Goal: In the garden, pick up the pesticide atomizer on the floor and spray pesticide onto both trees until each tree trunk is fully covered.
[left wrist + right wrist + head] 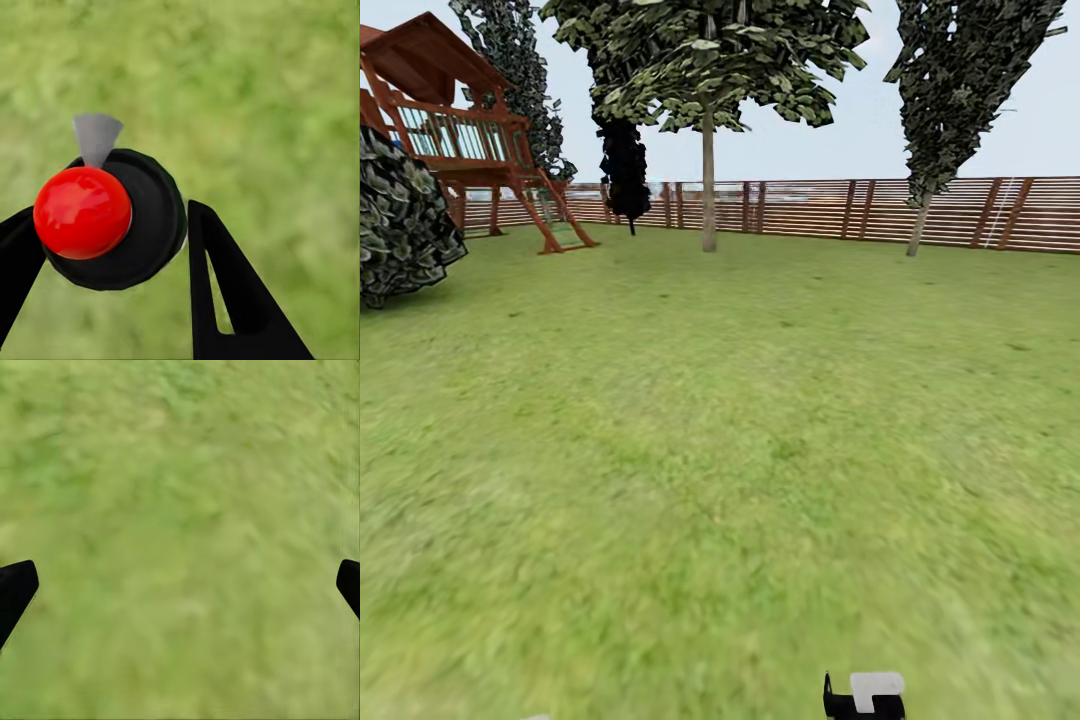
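In the left wrist view, the pesticide atomizer point(142, 225) is seen from above: a round black body with a red ball top and a small grey nozzle. My left gripper point(109, 225) is shut on it, one black finger on each side, above blurred grass. My right gripper point(180, 577) is open and holds nothing, its fingertips point(15, 585) at the picture's two edges over the lawn. A black and white part of my right arm point(865, 695) shows at the bottom of the head view. The task's thick-trunked trees are out of view.
Open green lawn point(740, 450) stretches ahead to a brown slat fence point(840, 210). A thin-trunked leafy tree point(708, 190) and another tree point(920, 220) stand far off by the fence. A wooden play tower point(470, 140) and a dark bush point(400, 220) are at the left.
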You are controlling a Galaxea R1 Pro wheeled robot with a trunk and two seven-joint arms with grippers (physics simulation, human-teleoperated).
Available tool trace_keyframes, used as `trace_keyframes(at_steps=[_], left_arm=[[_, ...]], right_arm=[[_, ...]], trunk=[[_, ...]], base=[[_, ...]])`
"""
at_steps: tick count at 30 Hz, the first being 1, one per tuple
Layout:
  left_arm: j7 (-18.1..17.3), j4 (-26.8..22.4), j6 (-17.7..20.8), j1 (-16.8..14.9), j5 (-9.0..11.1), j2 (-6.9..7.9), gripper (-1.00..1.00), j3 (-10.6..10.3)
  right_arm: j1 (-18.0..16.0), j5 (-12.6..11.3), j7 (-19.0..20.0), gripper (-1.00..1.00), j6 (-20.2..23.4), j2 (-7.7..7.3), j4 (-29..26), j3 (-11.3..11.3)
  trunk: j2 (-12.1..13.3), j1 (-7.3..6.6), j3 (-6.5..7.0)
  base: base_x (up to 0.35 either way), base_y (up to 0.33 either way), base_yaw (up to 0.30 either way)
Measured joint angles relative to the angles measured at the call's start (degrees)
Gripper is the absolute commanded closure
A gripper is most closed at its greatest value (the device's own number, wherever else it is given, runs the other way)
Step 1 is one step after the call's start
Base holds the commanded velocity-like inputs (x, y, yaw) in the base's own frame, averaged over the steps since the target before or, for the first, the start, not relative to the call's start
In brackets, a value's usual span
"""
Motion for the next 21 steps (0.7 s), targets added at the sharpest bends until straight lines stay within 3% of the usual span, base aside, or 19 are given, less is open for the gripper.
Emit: trace_keyframes(at_steps=[21], left_arm=[[0.0,0.0,0.0,0.01,-0.02,0.0,1.0,0.0]], right_arm=[[0.0,0.0,0.0,-1.0,0.0,0.0,0.0,0.03]], trunk=[[0.0,0.0,0.0]], base=[[0.337,0.0,0.0]])
